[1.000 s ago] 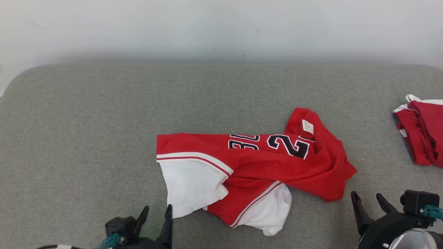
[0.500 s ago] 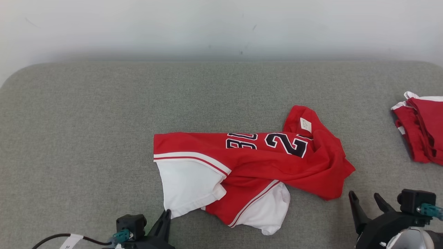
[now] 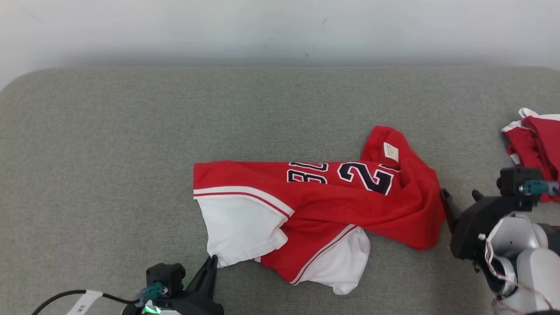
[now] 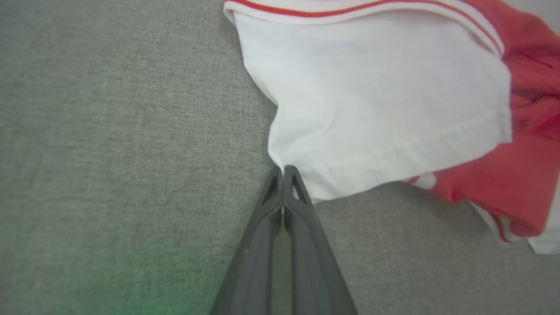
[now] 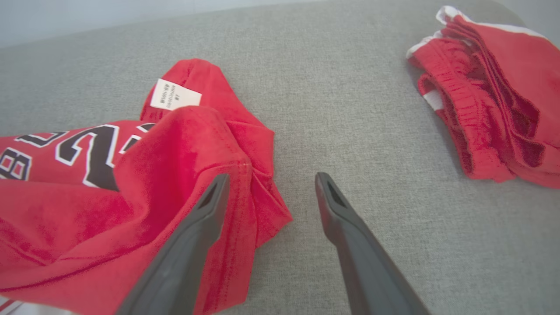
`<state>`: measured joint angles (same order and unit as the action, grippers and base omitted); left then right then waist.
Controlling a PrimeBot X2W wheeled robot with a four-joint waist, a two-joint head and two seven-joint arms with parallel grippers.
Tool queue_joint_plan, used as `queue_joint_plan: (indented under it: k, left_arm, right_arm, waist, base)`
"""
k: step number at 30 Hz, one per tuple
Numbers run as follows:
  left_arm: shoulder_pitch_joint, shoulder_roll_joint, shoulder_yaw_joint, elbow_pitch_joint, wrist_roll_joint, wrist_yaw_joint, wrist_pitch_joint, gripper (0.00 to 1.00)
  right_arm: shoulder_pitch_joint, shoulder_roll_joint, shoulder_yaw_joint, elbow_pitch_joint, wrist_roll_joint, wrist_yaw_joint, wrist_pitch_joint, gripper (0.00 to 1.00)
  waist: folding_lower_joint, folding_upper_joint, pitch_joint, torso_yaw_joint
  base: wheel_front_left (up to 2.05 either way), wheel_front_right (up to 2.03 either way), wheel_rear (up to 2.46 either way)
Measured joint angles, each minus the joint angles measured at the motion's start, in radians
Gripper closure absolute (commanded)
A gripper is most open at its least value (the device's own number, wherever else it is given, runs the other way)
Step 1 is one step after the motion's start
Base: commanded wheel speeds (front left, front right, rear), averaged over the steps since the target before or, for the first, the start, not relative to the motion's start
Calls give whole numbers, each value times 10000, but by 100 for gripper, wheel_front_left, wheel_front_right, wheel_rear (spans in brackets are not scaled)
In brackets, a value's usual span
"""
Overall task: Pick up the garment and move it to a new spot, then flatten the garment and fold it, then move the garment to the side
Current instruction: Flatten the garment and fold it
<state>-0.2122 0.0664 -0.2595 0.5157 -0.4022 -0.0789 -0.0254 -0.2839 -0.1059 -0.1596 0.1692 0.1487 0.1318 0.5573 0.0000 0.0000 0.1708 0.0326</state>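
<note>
Jersey (image 3: pixel 332 205): light, limp (will drape, bunch); take by hems.
Left tool (image 4: pixel 283 168) closed tight at white sleeve hem (image 4: pixel 393 162), catch unclear; right tool (image 5: pixel 272 176) spread, empty, at red hem (image 5: pixel 251 210).

The garment (image 3: pixel 350 205) folds over part of its black lettering, and the print on its label (image 3: pixel 390 152) is too small to read. Whether the left gripper (image 4: pixel 283 168), tips pressed together, has caught the sleeve corner cannot be told. Another red garment (image 3: pixel 536 140) at the grey padded surface's (image 3: pixel 131 131) right edge runs out of frame.
</note>
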Motion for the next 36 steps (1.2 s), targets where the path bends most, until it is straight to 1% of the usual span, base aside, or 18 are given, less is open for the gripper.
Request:
queue_joint_plan:
  k: [4,9,14,15,16,17,18,19,20,22,23,28,30,31,32,33,34,36]
  left_arm:
    - [-99,-8,-73,-29,-33,-6,-15,100]
    - [-139,-4,-123,-100,-58,-6,-79,100]
    - [-142,6,-151,-121,-84,-2,-88,100]
    - [-141,12,-161,-121,-117,10,-96,100]
    - [-139,15,-163,-121,-117,13,-98,100]
    - [-136,19,-165,-117,-127,27,-98,100]
    - [-132,23,-163,-115,-134,48,-98,100]
    - [-127,27,-163,-115,-146,67,-98,100]
    - [-122,31,-165,-119,-169,81,-98,100]
    - [-115,46,-167,-117,-196,84,-98,100]
    - [-109,52,-167,-123,-205,88,-98,100]
    - [-97,71,-203,-192,-230,109,-127,100]
    - [-98,71,-228,-219,-232,115,-127,100]
    - [-101,69,-236,-228,-234,115,-128,100]
    - [-104,67,-245,-234,-240,115,-128,100]
    - [-106,63,-259,-240,-263,115,-132,100]
    - [-106,61,-270,-242,-278,115,-142,100]
    - [-106,58,-286,-226,-293,113,-146,100]
  right_arm:
    - [-722,-207,48,886,303,0,594,0]
    - [-1329,-541,336,1647,523,0,901,0]
    - [-1493,-631,571,1946,581,0,940,8]
    - [-1492,-642,759,2006,631,0,936,11]
    - [-1493,-667,872,2006,658,0,930,20]
    - [-1493,-698,976,2008,685,0,922,20]
    - [-1493,-713,1057,2010,729,0,922,29]
    - [-1492,-723,1118,2013,767,0,924,34]
    - [-1489,-740,1206,2013,784,0,922,35]
    - [-1488,-809,1329,2015,782,0,878,46]
    - [-1489,-849,1381,2015,782,0,876,45]
    - [-1597,-953,1574,2100,740,0,838,50]
    - [-1769,-1060,1555,2040,495,0,562,30]
    - [-1855,-1066,1542,2006,414,0,466,25]
    - [-1893,-1053,1532,1964,414,0,384,24]
    - [-1894,-1016,1542,1941,414,0,337,25]
    - [-1878,-947,1572,1939,418,0,345,33]
    - [-1819,-836,1605,1942,447,0,556,37]
  waist:
    - [0,0,124,174]
    - [1,0,295,328]
    - [1,0,347,413]
    - [1,0,337,416]
    - [0,0,330,409]
    - [0,0,322,399]
    - [0,0,312,388]
    - [0,0,302,373]
    - [0,0,293,358]
    - [0,0,274,337]
    - [0,0,272,327]
    - [0,0,338,320]
    - [0,0,378,350]
    - [0,0,396,370]
    - [0,0,411,390]
    - [0,0,421,411]
    - [0,0,426,432]
    - [0,0,425,471]
  base:
    - [0,0,0]
    - [0,0,0]
    - [0,0,0]
    - [0,0,0]
    - [0,0,0]
    - [0,0,0]
    - [0,0,0]
    - [0,0,0]
    - [0,0,0]
    - [0,0,0]
    - [0,0,0]
    - [0,0,0]
    - [0,0,0]
    - [0,0,0]
    - [0,0,0]
    - [0,0,0]
    - [0,0,0]
    - [0,0,0]
